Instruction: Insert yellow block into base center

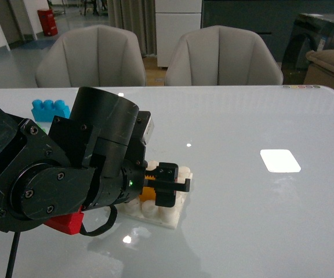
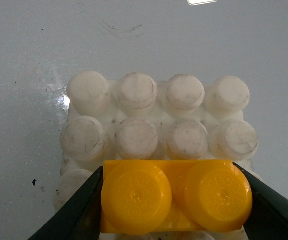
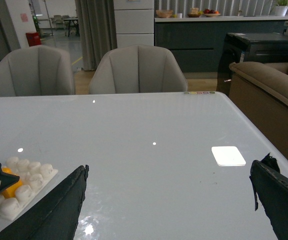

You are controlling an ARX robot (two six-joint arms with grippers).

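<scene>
Bare table [image 1: 260, 220] right of the base [image 1: 170, 215]; blue brick [image 1: 50, 109] behind.

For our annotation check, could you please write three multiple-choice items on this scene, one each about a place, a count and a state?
1. Where is the small yellow plastic two-stud block?
A. over the flat white studded plastic base
B. beside the blue plastic brick
C. on a chair

2. How many studs does the yellow block show?
A. one
B. two
C. four

3. What is the right gripper doing?
A. holding the blue brick
B. gripping the base
C. open, holding nothing

Answers:
1 A, the left wrist view shows it above the base studs.
2 B, two round studs face up.
3 C, its fingers stand wide apart over bare table, while the left gripper clamps the block.
</scene>
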